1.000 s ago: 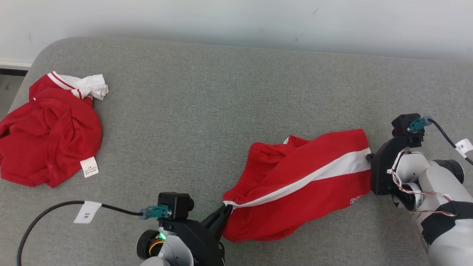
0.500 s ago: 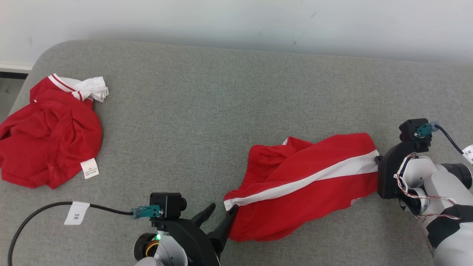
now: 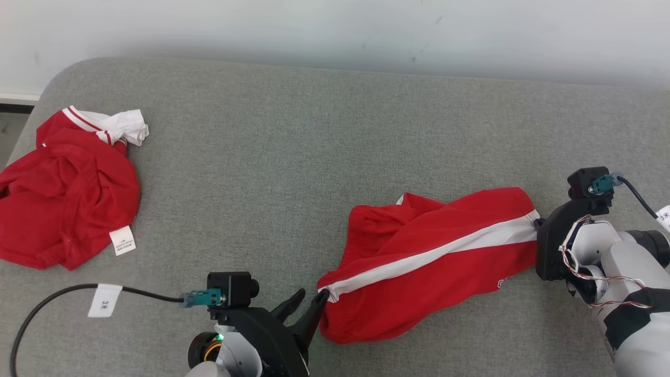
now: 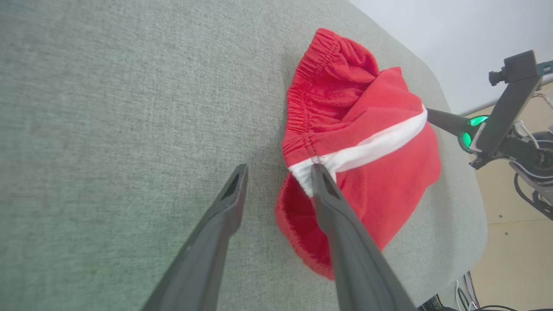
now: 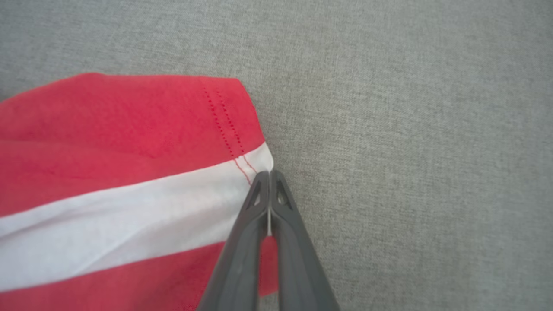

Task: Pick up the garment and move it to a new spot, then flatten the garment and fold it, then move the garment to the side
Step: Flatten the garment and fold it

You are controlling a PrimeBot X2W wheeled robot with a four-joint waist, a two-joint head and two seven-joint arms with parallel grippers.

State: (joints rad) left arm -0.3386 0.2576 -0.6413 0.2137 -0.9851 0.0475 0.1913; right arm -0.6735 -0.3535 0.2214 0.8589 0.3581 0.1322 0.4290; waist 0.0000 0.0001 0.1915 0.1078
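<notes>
Just beside spread left pincer (image 3: 312, 293): garment (image 3: 419, 293) waistband.

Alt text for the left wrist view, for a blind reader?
The left gripper stands open over a grey cushion, one of its dark fingers touching the white-striped waistband end of the red shorts. Far right, the right gripper meets the stripe's other end.

support: grey upholstered surface (image 3: 293, 131) | on it: red-white shorts (image 3: 419, 262); crumpled red shirt (image 3: 68, 209)

Red shorts (image 3: 419, 267) (white stripe) on grey cushion (image 3: 293, 157), left pincer (image 3: 313, 296) spread at one end, right pincer (image 3: 536, 224) pinching the other
</notes>
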